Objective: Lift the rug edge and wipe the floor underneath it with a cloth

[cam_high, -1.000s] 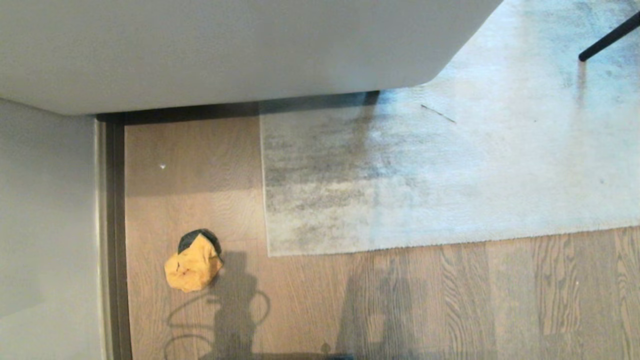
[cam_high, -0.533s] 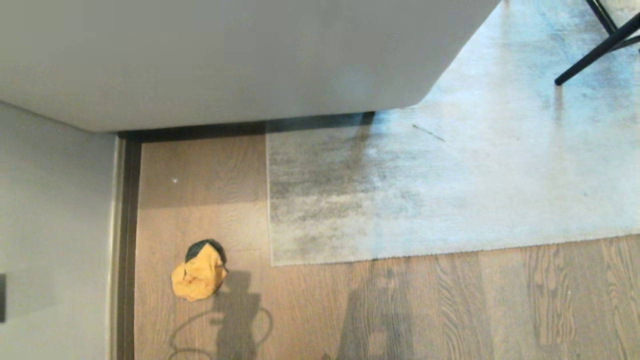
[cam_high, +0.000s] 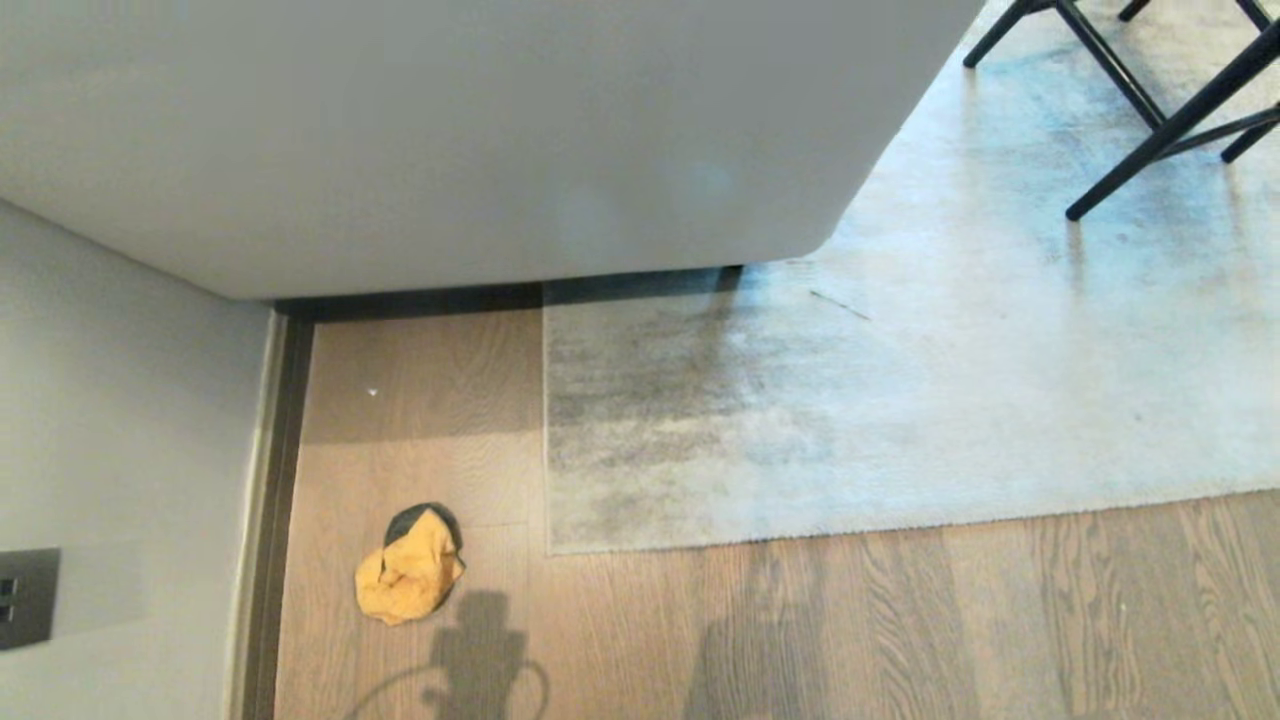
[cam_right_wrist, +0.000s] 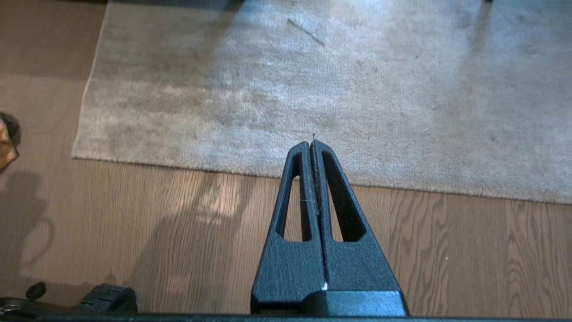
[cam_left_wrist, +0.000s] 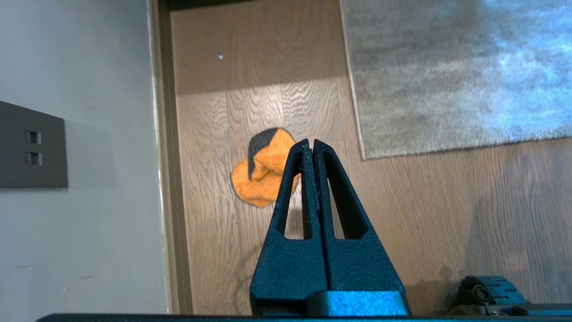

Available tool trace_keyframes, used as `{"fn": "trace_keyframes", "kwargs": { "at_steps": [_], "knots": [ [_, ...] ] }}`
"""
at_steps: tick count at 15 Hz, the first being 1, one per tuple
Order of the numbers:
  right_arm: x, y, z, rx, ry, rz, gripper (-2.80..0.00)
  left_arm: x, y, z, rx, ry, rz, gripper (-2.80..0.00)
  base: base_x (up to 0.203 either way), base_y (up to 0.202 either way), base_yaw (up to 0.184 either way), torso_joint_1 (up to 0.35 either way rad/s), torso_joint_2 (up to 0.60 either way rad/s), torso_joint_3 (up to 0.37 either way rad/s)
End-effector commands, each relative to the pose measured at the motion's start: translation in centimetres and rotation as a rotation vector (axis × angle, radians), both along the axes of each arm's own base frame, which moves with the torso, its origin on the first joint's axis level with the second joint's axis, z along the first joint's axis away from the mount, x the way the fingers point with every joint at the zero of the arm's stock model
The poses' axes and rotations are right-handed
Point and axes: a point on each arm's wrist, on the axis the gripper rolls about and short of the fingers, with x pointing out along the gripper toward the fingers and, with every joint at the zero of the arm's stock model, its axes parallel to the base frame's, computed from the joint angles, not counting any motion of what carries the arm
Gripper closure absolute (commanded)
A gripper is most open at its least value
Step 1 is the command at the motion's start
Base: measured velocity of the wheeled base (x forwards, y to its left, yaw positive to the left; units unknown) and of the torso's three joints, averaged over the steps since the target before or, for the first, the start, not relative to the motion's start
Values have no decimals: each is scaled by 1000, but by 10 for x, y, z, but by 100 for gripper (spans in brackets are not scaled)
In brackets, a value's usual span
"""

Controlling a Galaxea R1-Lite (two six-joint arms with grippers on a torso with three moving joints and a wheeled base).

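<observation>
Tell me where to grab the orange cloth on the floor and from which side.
Pinch the raised crumpled fold at the top of the cloth, coming straight down from above. It lies bunched on the floor, clear of the rug edge, so its flat margins probably offer little to grip.

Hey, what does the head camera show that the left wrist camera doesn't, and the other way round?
Only the head view shows the black chair legs standing on the rug and the big pale grey furniture body overhanging the floor.

Only the left wrist view shows the left end effector, shut and empty above the floor, and a black robot part low down.

Both show the crumpled cloth on the floor, apart from the rug edge lying flat, plus the wall's dark socket plate.
</observation>
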Motion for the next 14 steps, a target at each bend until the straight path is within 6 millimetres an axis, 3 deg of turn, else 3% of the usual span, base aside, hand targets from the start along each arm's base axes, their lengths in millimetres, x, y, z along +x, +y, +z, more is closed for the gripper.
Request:
{"fn": "trace_keyframes", "kwargs": {
  "at_steps": [1, 14],
  "knots": [
    [0, 0, 0, -1, 0, 1, 0, 0, 0, 0, 1, -1, 0, 0, 0, 0, 0, 7, -1, 206],
    [0, 0, 0, -1, 0, 1, 0, 0, 0, 0, -1, -1, 0, 0, 0, 0, 0, 2, 1, 202]
  ]
}}
